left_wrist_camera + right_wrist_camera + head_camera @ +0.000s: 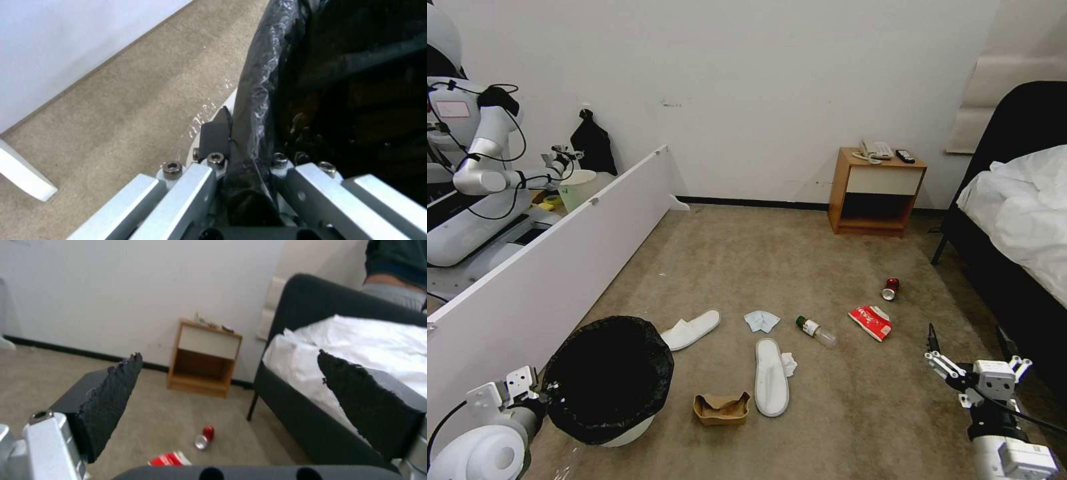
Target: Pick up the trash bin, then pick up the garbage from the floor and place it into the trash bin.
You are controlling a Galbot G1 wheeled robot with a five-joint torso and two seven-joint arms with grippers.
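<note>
Fingers (216, 133) pinch the trash bin (607, 377) rim; right gripper (231, 406) gapes.

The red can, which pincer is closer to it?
Right. The right pincer hangs open above the carpet near the bed, a short way from the can. The left pincer is far across the floor, shut on the bin rim.

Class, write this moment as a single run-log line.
left end effector: shut on trash bin rim | right end effector: open, empty, beside bed | garbage: red can, slippers on carpet
</note>
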